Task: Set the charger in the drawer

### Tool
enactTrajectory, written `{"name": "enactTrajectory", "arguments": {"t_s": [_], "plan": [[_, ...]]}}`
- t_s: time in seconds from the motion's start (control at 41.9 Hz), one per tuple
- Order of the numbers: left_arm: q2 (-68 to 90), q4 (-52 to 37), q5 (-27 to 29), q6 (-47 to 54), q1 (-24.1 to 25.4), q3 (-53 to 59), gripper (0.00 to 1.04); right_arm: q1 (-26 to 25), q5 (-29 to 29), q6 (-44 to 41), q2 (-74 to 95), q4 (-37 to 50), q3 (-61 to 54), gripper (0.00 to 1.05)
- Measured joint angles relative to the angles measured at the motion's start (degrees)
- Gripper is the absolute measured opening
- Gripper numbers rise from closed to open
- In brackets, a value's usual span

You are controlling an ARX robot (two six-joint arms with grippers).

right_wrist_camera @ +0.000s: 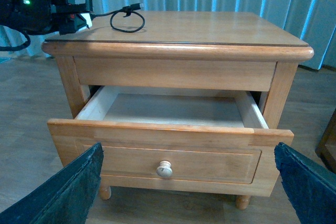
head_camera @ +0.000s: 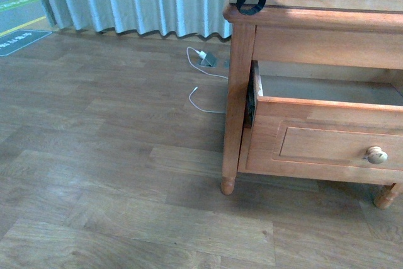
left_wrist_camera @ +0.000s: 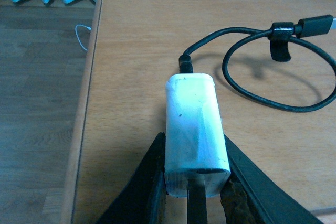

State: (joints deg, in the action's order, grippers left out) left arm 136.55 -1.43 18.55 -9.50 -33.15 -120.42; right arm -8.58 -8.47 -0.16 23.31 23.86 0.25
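right gripper (right_wrist_camera: pixel 189 192) fingers spread wide, empty; faces drawer (right_wrist_camera: pixel 168 150), pulled open | left gripper (left_wrist_camera: pixel 193 171) clamped on charger (left_wrist_camera: pixel 193 124), on tabletop (left_wrist_camera: pixel 136 35) near its edge | risk: looped cable (left_wrist_camera: pixel 281 43) lies loose; could snag the drawer rim or tug the grip loose

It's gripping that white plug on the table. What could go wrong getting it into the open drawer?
The left gripper holds the charger only by one end, so it might slip. Its looped cable trails free and could snag or hang over the drawer front. Near the table edge, a drop may hit the floor.
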Motion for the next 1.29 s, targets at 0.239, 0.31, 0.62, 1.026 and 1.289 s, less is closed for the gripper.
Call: {"name": "enactTrajectory", "arguments": {"t_s": [0.239, 0.31, 0.62, 1.026, 1.289], "plan": [[-14.7, -10.3, -6.4, 0.4, -1.6, 19.2, 0.24, 0.0, 0.0, 0.0, 0.0, 0.0, 0.0, 0.97], [-18.3, -12.1, -7.3, 0.4, -3.0, 24.8, 0.24, 0.0, 0.0, 0.0, 0.0, 0.0, 0.0, 0.97], [-20.4, -14.5, -10.8, -0.5, -6.4, 35.5, 0.24, 0.0, 0.0, 0.0, 0.0, 0.0, 0.0, 0.97], [-8.1, -10.6, -9.7, -5.0, -7.3, 27.9, 0.24, 0.0, 0.0, 0.0, 0.0, 0.0, 0.0, 0.97], [-6.7, -10.6, -8.0, -6.0, -6.6, 25.6, 0.53, 0.0, 0.0, 0.0, 0.0, 0.0, 0.0, 0.97]]}}
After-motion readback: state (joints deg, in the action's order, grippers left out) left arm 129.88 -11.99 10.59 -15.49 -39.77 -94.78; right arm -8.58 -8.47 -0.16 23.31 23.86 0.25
